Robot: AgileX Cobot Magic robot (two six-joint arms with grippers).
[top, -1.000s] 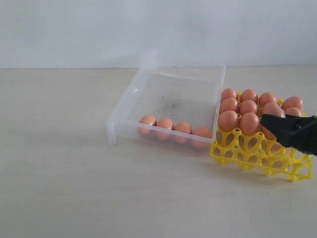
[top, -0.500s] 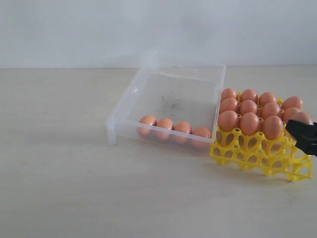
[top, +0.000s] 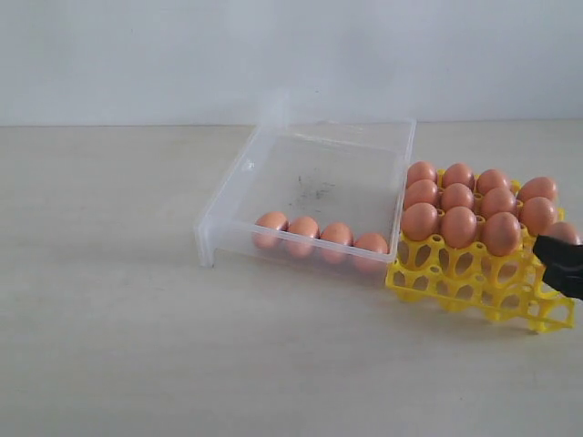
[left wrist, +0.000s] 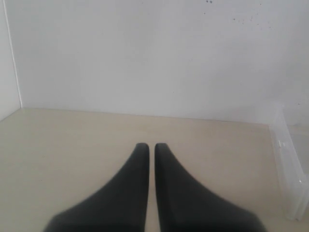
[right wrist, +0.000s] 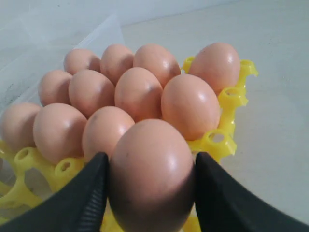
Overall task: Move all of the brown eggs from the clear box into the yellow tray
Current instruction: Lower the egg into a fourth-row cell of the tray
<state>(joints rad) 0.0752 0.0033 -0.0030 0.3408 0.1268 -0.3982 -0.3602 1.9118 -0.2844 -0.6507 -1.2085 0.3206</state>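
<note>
Several brown eggs point(top: 302, 228) lie in a row against the near wall of the clear box point(top: 246, 164). Right of the box stands the yellow tray point(top: 455, 273), with several eggs point(top: 458, 226) in its cups. My right gripper point(top: 557, 259) is at the tray's right edge, shut on one brown egg point(right wrist: 152, 169) that sits between its two black fingers, just above the tray's yellow lattice point(right wrist: 227, 104). My left gripper point(left wrist: 147, 145) is shut on nothing over bare table, with a corner of the clear box point(left wrist: 289, 169) off to one side. The left arm is out of the exterior view.
The box and tray rest on a pale wooden table point(top: 118, 319) with a white wall point(top: 137, 55) behind. The tray's near rows of cups point(top: 465, 291) hold no eggs.
My right gripper has drawn back to the right across the tray with the egg in it, uncovering the eggs it hid. The egg now sits slightly lower at the tray's right edge.
</note>
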